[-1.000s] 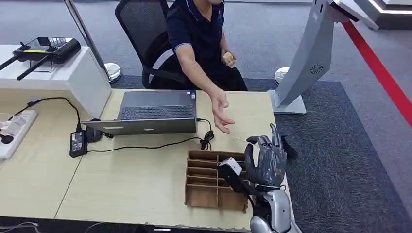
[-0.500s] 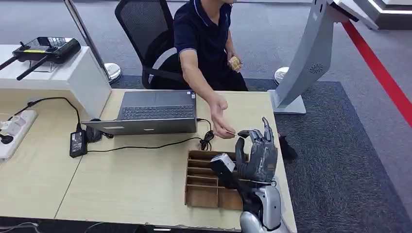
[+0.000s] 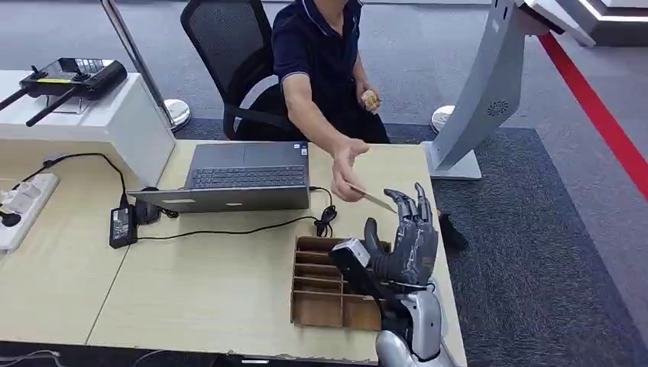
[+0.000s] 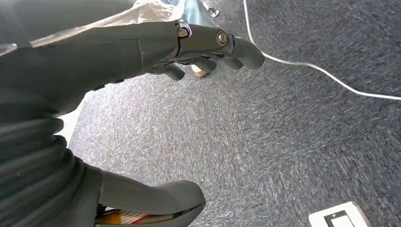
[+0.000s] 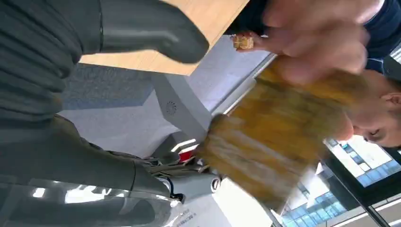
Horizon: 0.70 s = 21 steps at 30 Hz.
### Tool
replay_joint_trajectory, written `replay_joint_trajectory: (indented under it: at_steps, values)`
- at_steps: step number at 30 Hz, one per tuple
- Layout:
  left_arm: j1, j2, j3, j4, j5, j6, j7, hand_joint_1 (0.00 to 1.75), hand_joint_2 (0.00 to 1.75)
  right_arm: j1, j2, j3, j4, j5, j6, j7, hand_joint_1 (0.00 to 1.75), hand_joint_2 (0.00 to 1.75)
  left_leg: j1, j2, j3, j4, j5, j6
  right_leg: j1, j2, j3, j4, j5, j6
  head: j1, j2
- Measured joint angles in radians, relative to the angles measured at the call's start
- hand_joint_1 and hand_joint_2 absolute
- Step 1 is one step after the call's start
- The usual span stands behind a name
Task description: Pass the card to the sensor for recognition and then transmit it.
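1. Since half a second ago, the person's hand (image 3: pixel 348 170) has turned and now holds the card (image 3: pixel 373 199) out to the fingertips of my right hand (image 3: pixel 409 241); before that the card was held low near that hand's thumb.
2. Right hand: raised above the right end of the desk (image 3: pixel 206 283), over the right side of the wooden organiser (image 3: pixel 321 287). Its fingers point up and apart, and I read it as empty.
3. Card location: pinched in the person's hand, tilted down to the right. Its free corner reaches the tips of my right hand's fingers (image 3: pixel 403 200); I cannot tell whether it touches them.
4. Right wrist view: the card (image 5: pixel 279 137) appears as a blurred orange-yellow sheet just beyond my thumb (image 5: pixel 146 33), with the person's hand (image 5: pixel 321 42) gripping its far edge.
5. Left hand (image 4: pixel 156 52): seen in its wrist view above grey carpet (image 4: pixel 265 142), fingers loosely curled with nothing in them. A white cable (image 4: pixel 312 66) crosses the carpet.
6. Person: seated on a black mesh chair (image 3: pixel 225 53) at the far side of the desk, holding a small tan object (image 3: pixel 370 99) in the other hand.
7. Desk layout: an open laptop (image 3: pixel 241 180) sits far-centre, with a power brick (image 3: pixel 122 223) and a power strip (image 3: pixel 23 202) to its left.
8. A grey kiosk stand (image 3: pixel 489 84) is on the floor off the far right corner.
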Motion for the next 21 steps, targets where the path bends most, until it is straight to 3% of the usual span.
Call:
replay_joint_trajectory:
  at_steps: [4,5,12,13,17,21]
  values:
    - [0.000,0.000,0.000,0.000,0.000,0.000,0.000,0.00,1.75,0.000,0.000,-0.002,0.000,0.000,0.000,0.000,0.00,1.75,0.000,0.000,0.000,0.000,0.000,0.000,0.000,0.000,0.000,0.000,0.000,0.000,0.000,0.000]
    - [0.000,0.000,0.000,0.000,0.000,0.000,0.000,0.00,1.75,0.000,0.000,-0.003,0.000,0.001,0.000,0.000,0.00,0.00,0.000,0.000,0.000,0.000,0.000,0.000,0.000,0.000,0.000,0.000,0.000,0.000,0.000,0.000]
    - [0.000,0.000,0.000,0.000,0.000,0.000,0.000,0.00,1.75,0.000,0.000,-0.007,0.000,0.015,0.000,0.002,0.00,0.00,0.000,0.000,0.000,0.000,0.000,0.000,0.000,0.000,0.000,0.000,0.000,0.000,0.000,0.000]
    - [0.000,0.000,0.000,0.000,0.000,0.000,0.000,0.00,1.75,0.000,0.000,-0.007,0.000,0.015,0.000,0.003,0.00,1.75,0.000,0.000,0.000,0.000,0.000,0.000,0.000,0.000,0.000,0.000,0.000,0.000,0.000,0.000]
    - [0.000,0.000,0.000,0.000,0.001,0.000,-0.002,0.00,1.75,-0.002,-0.006,-0.006,0.000,0.008,0.000,0.044,0.00,1.75,0.000,0.000,0.000,0.000,0.000,0.000,0.000,0.000,0.000,0.000,0.000,0.000,0.000,0.000]
    - [0.000,0.000,0.000,0.000,0.000,-0.003,-0.010,0.00,1.75,-0.032,-0.054,0.016,-0.002,0.002,0.002,0.163,0.00,1.75,0.000,0.000,0.000,0.000,0.000,0.000,0.000,0.000,0.000,0.000,0.000,0.000,0.000,0.000]
